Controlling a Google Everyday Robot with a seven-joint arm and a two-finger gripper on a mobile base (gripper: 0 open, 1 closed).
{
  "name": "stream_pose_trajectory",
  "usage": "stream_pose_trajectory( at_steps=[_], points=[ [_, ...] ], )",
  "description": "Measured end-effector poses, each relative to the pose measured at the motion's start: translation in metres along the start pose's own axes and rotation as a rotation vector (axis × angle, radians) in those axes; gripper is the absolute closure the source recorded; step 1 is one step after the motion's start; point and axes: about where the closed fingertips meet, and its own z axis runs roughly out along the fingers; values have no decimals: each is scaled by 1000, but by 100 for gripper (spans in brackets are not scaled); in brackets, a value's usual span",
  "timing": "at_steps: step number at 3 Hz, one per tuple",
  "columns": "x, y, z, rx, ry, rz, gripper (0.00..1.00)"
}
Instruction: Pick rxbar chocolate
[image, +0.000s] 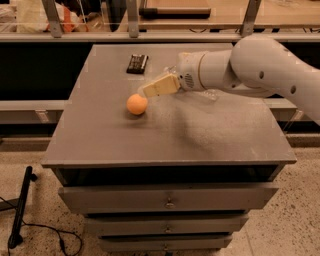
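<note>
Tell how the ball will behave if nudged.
Round, on a flat tabletop, the ball would probably roll freely. It looks small, so likely light. The gripper hovers just beside it, so a brush seems possible.

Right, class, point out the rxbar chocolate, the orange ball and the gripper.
rxbar chocolate (137, 63): camera view, wrapper's middle.
orange ball (136, 104): camera view, its centre.
gripper (145, 92): camera view, tip, close by the ball's upper right.

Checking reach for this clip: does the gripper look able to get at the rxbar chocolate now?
Probably yes. The gripper hovers near the orange ball; the rxbar chocolate lies farther back on the table, with nothing between them.
</note>
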Motion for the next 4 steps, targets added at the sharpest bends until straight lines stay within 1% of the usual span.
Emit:
stream_pose_trajectory(
  at_steps=[1, 2, 3, 4],
  points=[
    [0, -1, 21, -11, -8, 17, 0],
    [-4, -4, 36, -16, -29, 61, 0],
    [-6, -2, 47, -18, -37, 97, 0],
    [-10, -5, 58, 1, -18, 104, 0]
  ],
)
